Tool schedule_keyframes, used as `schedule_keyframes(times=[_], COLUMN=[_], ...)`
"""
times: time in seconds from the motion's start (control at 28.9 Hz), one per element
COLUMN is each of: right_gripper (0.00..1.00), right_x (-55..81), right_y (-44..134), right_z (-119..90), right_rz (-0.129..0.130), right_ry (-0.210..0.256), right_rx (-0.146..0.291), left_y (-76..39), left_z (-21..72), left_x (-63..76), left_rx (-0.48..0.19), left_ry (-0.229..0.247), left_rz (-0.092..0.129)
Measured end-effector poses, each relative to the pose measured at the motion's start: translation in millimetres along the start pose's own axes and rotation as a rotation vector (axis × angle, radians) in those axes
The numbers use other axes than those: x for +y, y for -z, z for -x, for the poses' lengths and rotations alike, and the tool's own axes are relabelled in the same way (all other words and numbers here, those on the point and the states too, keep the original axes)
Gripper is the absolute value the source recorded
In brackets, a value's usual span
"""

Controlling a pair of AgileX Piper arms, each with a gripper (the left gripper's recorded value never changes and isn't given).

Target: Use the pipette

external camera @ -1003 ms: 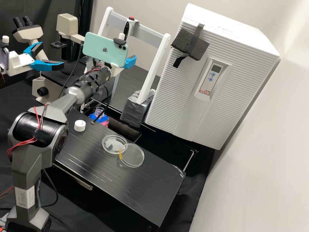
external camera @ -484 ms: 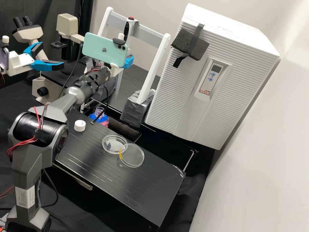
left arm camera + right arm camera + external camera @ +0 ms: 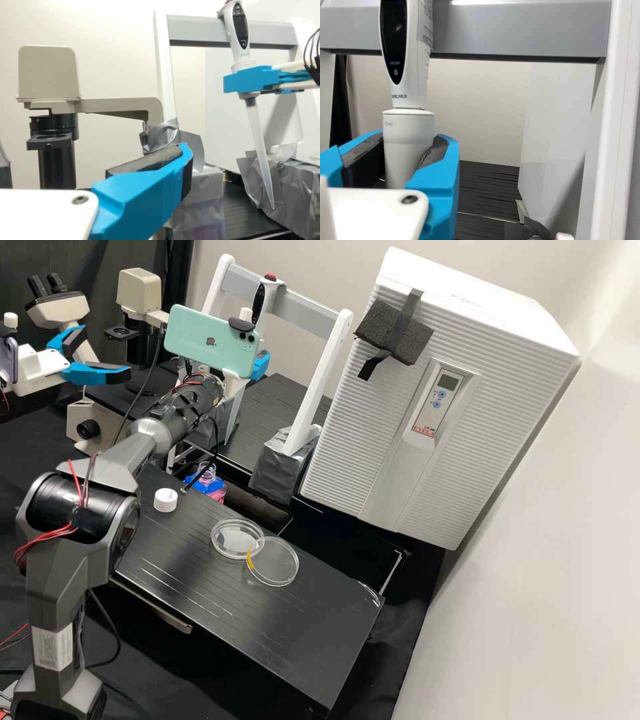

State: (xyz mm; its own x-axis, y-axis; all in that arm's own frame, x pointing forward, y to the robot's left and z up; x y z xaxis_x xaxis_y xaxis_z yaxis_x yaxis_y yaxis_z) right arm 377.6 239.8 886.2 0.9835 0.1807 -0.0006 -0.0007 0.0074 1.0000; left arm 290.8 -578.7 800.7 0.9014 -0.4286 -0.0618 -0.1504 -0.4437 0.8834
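**Gripping the pipette at the rack, tip hanging down**

High view first. The right gripper (image 3: 259, 367), under its mint-green phone (image 3: 210, 340), sits up at the white-and-grey hanging rack (image 3: 313, 307). It is clenched on the white, dark-faced pipette (image 3: 262, 300), which is at the rack's crossbar, well above the bench. The left gripper (image 3: 107, 355) hangs well apart beside the beige microscope (image 3: 59, 307). Its fingers are spread with nothing between them, and I judge it is parked there to stay out of the way. Down below, an open clear bottle of pink liquid (image 3: 208, 481) stands by the black ridged tray (image 3: 300, 633). The tray carries two clear round petri dishes (image 3: 237, 537). I'd judge that is where the liquid work will happen.

The left wrist view gives the pipette in profile. The far blue fingers (image 3: 260, 80) pinch it just under the handle, above the long clear tip (image 3: 260, 150). Its long axis is close to upright with a slight lean, tip pointing down and plunger end up at the crossbar. The low grip probably steadies that long tip and leaves the plunger free.

In the right wrist view, the gripper's own blue fingers (image 3: 440, 165) flank the white barrel (image 3: 407, 135), dark pads touching it. The pipette's dark face is turned towards this camera.
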Motion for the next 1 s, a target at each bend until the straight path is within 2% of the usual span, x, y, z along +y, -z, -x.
schedule_keyframes(times=[0.1,0.28,0.45,0.55,0.69,0.86,1.0], right_gripper=[0.00,0.00,0.00,0.00,0.00,0.00,0.00], right_x=[0.0,1.8,7.7,15.6,22.9,31.1,36.2], right_y=[0.0,-1.7,-1.7,4.9,11.6,18.4,21.4], right_z=[0,0,2,9,14,18,28], right_rz=[0.000,-0.022,-0.059,-0.078,-0.056,-0.059,-0.055], right_ry=[0.000,-0.004,0.001,-0.003,-0.017,-0.037,-0.068], right_rx=[0.000,-0.002,-0.001,0.018,0.043,0.063,0.094], left_y=[0.0,0.7,0.7,0.7,0.7,0.2,-3.6], left_z=[0.0,0.0,0.0,0.0,0.0,0.0,-0.2], left_x=[0.0,0.2,0.2,0.2,0.2,0.0,-1.7], left_rx=[0.000,0.002,0.002,0.002,0.002,0.000,-0.015], left_ry=[0.000,-0.001,-0.001,-0.001,-0.001,0.000,0.007], left_rz=[0.000,0.001,0.003,0.005,0.005,0.007,0.039])
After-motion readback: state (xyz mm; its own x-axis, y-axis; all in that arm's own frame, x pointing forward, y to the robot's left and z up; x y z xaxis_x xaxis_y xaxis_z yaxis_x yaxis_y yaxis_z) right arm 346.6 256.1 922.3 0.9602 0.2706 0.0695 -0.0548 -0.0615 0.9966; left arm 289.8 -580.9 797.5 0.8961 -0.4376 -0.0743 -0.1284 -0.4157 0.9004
